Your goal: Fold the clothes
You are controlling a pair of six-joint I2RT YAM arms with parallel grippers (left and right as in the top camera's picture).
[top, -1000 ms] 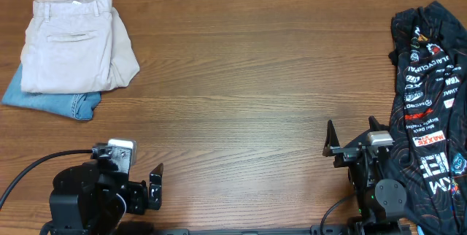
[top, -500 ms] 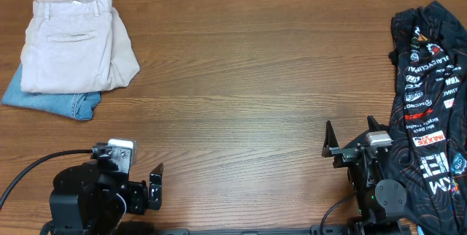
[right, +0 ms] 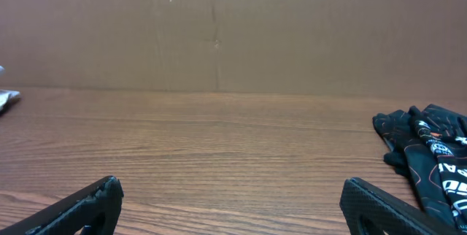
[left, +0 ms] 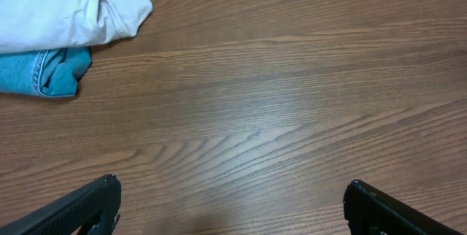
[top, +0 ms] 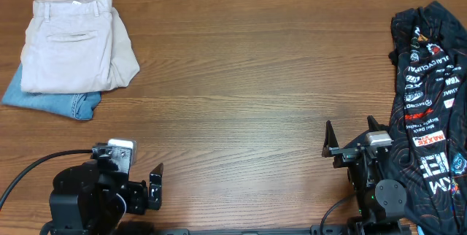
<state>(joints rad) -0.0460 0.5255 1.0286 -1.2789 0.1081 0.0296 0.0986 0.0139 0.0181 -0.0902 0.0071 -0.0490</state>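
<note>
Folded beige shorts lie at the far left on top of folded light-blue denim shorts; both also show in the left wrist view, the beige over the denim. A black logo-printed jersey lies crumpled along the right edge, and shows in the right wrist view. My left gripper is open and empty at the near left, over bare wood. My right gripper is open and empty at the near right, just left of the jersey.
The wooden table spans the whole view. A brown cardboard wall stands behind its far edge. A black cable runs from the left arm's wrist.
</note>
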